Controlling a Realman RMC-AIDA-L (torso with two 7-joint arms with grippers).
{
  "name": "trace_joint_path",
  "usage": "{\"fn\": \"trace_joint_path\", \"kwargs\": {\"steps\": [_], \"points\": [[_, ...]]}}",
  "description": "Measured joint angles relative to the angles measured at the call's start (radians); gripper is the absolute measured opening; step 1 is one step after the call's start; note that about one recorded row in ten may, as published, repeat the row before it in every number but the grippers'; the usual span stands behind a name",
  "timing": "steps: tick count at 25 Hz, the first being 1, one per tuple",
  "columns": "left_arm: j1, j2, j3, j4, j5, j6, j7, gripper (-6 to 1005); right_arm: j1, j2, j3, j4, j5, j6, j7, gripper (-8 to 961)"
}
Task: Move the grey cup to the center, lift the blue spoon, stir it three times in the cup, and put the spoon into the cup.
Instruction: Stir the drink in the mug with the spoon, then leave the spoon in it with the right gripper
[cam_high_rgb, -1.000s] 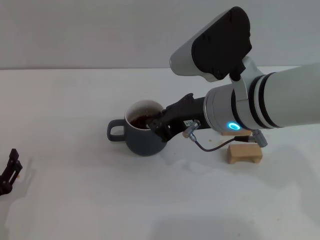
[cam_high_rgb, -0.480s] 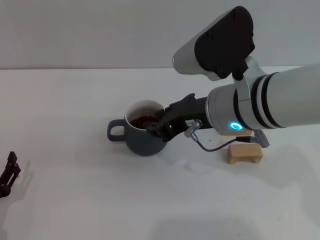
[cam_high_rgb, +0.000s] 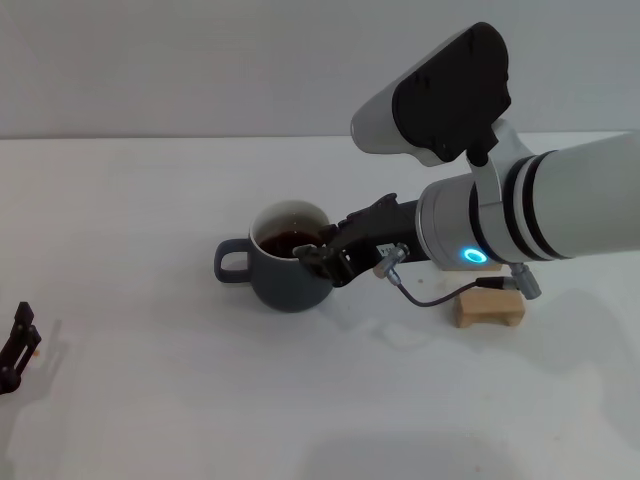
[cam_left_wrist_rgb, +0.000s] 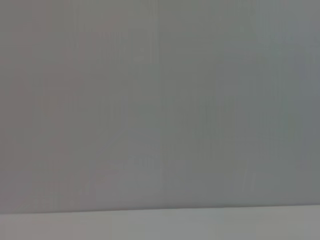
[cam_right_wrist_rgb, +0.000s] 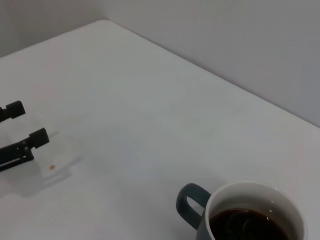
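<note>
We are reaching in from the right of the head view with the right gripper (cam_high_rgb: 322, 260), whose dark fingertips are sitting at the near-right rim of the grey cup (cam_high_rgb: 283, 283), just left of the frame's middle. Its fingers are partly open, but we cannot tell whether they are holding anything. The blue spoon is not clearly showing in either view; a faint curved shape is lying in the dark brown liquid (cam_right_wrist_rgb: 250, 225) in the right wrist view, but we cannot say what it is.

The cup is standing upright on the white table (cam_high_rgb: 150, 200), its loop handle (cam_high_rgb: 230, 263) pointing toward the left of the frame. To the right of the cup, under our right arm, a small wooden block (cam_high_rgb: 489, 310) is resting on the table.

Our left gripper (cam_high_rgb: 18, 346) is hanging at the lower left edge of the head view, well apart from the cup, its fingers standing apart in the right wrist view.
</note>
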Motion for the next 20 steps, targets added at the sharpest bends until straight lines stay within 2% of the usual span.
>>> {"fn": "trace_joint_path", "kwargs": {"steps": [20], "points": [[0.003,0.0,-0.003,0.002,0.0,0.001,0.0,857,0.024,0.0,-0.009,-0.025,-0.002,-0.012,0.0,291]]}}
